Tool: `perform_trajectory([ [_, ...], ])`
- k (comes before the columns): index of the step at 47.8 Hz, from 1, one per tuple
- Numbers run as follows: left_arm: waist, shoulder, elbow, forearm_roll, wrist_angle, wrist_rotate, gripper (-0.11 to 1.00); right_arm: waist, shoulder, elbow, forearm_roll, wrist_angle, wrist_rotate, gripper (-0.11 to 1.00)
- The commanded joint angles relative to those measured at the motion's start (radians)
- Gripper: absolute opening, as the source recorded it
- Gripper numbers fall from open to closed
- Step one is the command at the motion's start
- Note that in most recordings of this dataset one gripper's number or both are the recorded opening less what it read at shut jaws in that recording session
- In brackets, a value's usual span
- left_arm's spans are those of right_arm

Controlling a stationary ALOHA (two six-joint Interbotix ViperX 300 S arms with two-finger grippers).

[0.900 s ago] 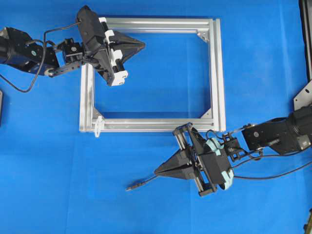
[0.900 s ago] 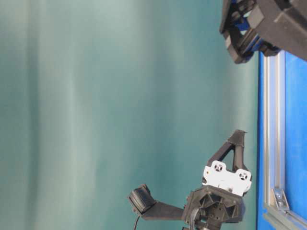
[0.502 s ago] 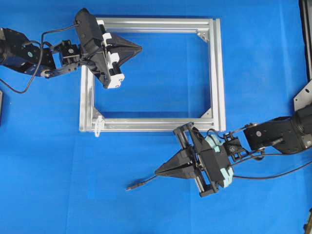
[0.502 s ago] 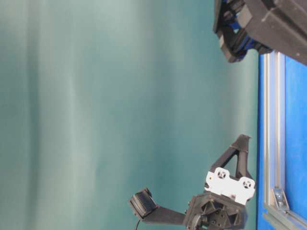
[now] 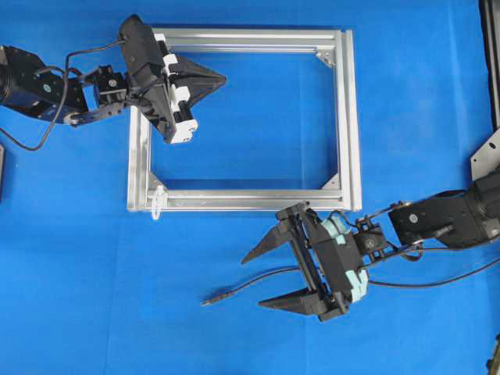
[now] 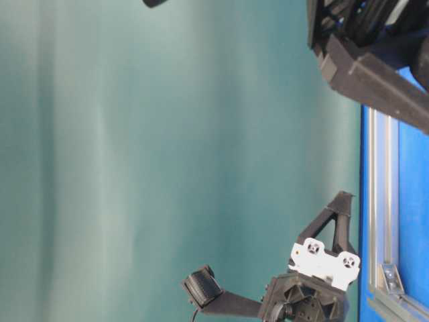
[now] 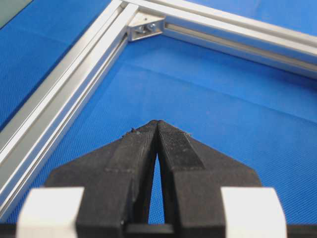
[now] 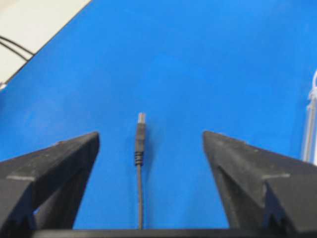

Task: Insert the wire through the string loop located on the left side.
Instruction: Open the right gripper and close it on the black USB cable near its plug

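Overhead: right gripper (image 5: 262, 277) spread wide, wire (image 5: 234, 290) lying between fingers, well below frame (image 5: 344, 117); string loop (image 5: 158, 201) at frame's lower-left corner. Left gripper (image 5: 221, 78) pressed together.
Right wrist: plug (image 8: 140, 139) flat on table; cable likely limp, light; best pinched just behind plug.

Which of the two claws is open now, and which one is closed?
The right claw is open, fingers spread on either side of the wire. The left claw, above the aluminium frame, has its fingers pressed together.

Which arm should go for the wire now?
The right. The right gripper is open with the wire lying between its fingers, plug ahead. The left gripper is shut, over the aluminium frame, away from it.
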Motion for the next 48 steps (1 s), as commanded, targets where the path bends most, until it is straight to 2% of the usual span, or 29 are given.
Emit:
perform_trajectory([
  [1,-0.003,-0.034,-0.006,0.003,-0.008,0.0,0.0,0.006,-0.002,-0.026,0.002,0.006,0.011,0.87],
  [18,-0.003,-0.034,-0.002,0.003,-0.008,-0.002,0.0,0.025,0.161,-0.095,0.008,0.0,0.097,0.9],
  [35,-0.005,-0.037,0.009,0.003,-0.008,-0.002,0.0,0.025,0.204,-0.104,0.026,0.0,0.1,0.86],
  [40,-0.005,-0.038,0.009,0.003,-0.008,-0.002,0.0,0.021,0.206,-0.101,0.026,0.005,0.1,0.79],
  [43,-0.005,-0.038,0.009,0.003,-0.008,-0.002,0.0,0.02,0.206,-0.101,0.026,0.006,0.097,0.71],
  [48,-0.005,-0.037,0.009,0.003,-0.008,-0.002,0.0,0.012,0.206,-0.1,0.026,0.009,0.092,0.43],
])
